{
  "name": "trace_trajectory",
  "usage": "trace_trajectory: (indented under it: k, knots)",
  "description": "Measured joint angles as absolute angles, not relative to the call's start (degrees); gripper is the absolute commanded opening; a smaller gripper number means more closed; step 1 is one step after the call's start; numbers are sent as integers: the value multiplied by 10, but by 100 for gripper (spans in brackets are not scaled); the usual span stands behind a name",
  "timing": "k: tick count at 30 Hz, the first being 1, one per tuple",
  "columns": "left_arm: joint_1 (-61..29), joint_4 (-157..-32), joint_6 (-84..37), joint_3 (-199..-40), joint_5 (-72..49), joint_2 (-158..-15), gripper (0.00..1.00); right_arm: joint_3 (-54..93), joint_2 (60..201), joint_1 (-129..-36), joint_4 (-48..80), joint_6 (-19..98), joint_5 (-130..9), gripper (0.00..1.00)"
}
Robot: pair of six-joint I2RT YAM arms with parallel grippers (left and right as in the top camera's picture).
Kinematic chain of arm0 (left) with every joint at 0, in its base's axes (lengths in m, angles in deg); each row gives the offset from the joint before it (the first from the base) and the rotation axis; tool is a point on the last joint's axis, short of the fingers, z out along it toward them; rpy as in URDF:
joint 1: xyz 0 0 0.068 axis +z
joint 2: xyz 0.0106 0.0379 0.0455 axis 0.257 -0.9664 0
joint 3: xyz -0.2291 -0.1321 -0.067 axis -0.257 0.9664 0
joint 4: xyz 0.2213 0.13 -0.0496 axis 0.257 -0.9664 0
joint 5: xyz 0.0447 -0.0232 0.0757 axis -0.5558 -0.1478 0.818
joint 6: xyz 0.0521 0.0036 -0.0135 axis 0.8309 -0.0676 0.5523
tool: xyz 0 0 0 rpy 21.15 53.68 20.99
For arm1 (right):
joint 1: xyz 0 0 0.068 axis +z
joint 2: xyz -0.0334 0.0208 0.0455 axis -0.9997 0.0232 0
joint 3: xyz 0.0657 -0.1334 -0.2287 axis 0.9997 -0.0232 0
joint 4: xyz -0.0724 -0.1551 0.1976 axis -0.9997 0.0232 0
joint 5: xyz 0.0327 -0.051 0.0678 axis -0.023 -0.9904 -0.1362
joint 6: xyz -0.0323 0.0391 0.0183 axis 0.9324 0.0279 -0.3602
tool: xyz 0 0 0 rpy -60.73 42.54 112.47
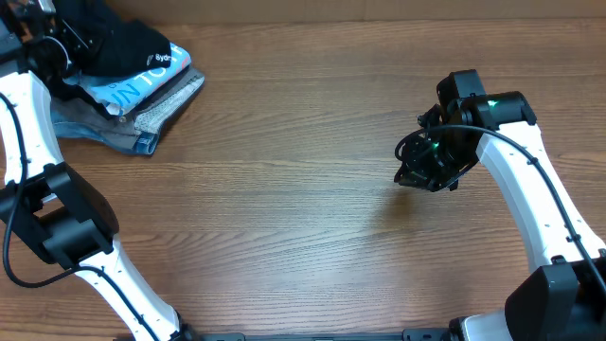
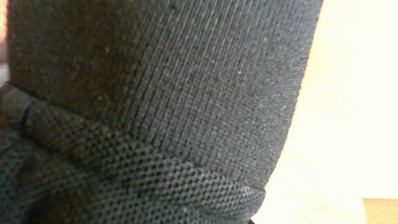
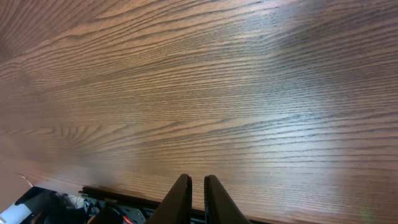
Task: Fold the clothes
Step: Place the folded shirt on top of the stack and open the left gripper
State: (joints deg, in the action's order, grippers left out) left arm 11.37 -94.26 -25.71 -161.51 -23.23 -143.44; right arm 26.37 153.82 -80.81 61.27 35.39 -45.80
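Because the black T-shirt is soft, limp knit fabric, treat it as a light load with no stiffness of its own: it will sag, drape and bunch wherever it is not supported, and it is not fragile.

Location: the T-shirt lies bunched on top of the garment stack, directly on the light-blue shirt.

Gripper state:
- Left gripper: at the stack's far-left side, against the T-shirt. Its wrist view is filled with black knit at close range and shows no fingers. The jaws are closed; whether they pinch fabric cannot be told.
- Right gripper: well apart from the stack, to its right, over bare table. Its fingers stand almost together with nothing between them, so it is closed and empty.

Handling notes:
1. Expect moderate friction between the T-shirt and the stack. A sideways drag is likely to pull the light-blue shirt along; lifting the T-shirt up off the stack is the safer course.
2. Take hold at a hem, sleeve edge or shoulder seam (doubled fabric gives the fingers more to bite on), not at the middle of the bundle, where several layers may come up together.
3. One pinch point will let the shirt hang as a rope. Two well-separated holds along one edge, one per arm, should let it spread flat on the table to the right of the stack before any fold is made
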Motion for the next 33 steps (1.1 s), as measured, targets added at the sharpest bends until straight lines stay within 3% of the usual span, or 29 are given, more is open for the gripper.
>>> trace_trajectory:
  k: [7, 14, 17, 18, 19, 21, 28, 33]
  knots:
    - [111, -835, -314, -1642, -297, -1435, 4, 264, 1538, -808, 613, 353, -458, 12]
    - [99, -894, -306, -1652, -281, -1437, 4, 264, 1538, -808, 613, 353, -458, 12]
    - [96, -956, -272, -1651, -258, -1444, 20, 264, 1538, -808, 614, 353, -458, 12]
    - [96, -976, -260, -1650, -251, -1448, 37, 264, 1538, -808, 615, 353, -458, 12]
    - [96, -992, -247, -1650, -243, -1451, 48, 264, 1538, -808, 617, 353, -458, 12]
    - [98, -1028, -220, -1650, -225, -1457, 56, 264, 1538, -808, 623, 353, -458, 12]
    - [140, -1100, -180, -1650, -214, -1454, 77, 264, 1538, -808, 635, 354, -458, 12]
    - [207, -1133, -169, -1648, -228, -1404, 73, 264, 1538, -808, 635, 353, -458, 12]
